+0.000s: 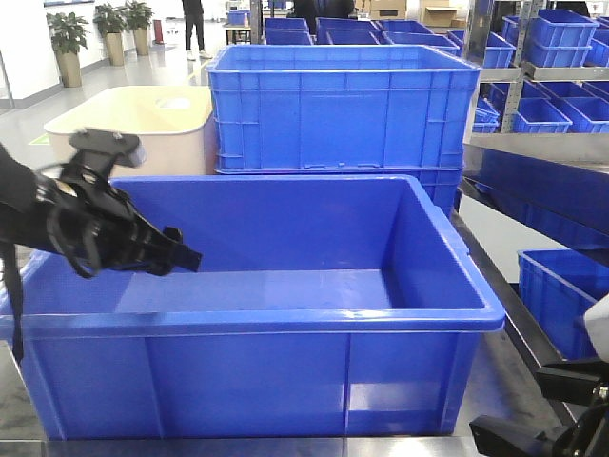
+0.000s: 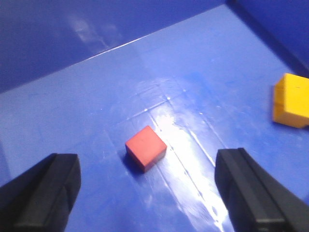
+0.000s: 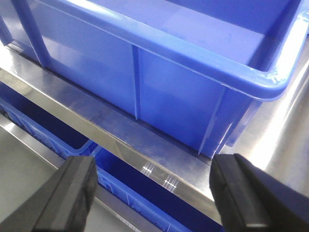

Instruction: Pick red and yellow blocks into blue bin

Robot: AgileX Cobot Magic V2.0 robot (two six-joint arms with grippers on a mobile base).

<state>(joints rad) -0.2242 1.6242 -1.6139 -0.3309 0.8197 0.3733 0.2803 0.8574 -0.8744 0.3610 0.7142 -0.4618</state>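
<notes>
The blue bin (image 1: pixel 285 324) fills the front view, on a steel table. My left gripper (image 1: pixel 181 255) reaches over its left rim, inside the bin. In the left wrist view it (image 2: pixel 147 186) is open and empty above the bin floor (image 2: pixel 72 125). The red cube (image 2: pixel 146 148) lies on that floor between and just beyond the fingers. The yellow brick (image 2: pixel 291 100) lies on the floor at the right edge, its studs not visible. My right gripper (image 3: pixel 154 193) is open and empty, outside the bin (image 3: pixel 178 87) by its front right corner; part of it shows at the lower right of the front view (image 1: pixel 542 424).
A ribbed blue crate (image 1: pixel 343 105) stands behind the bin, with a beige tub (image 1: pixel 143 119) to its left. Shelves of blue crates (image 1: pixel 552 57) line the right side. Below the steel table edge (image 3: pixel 145 145) sits another blue crate (image 3: pixel 130 188).
</notes>
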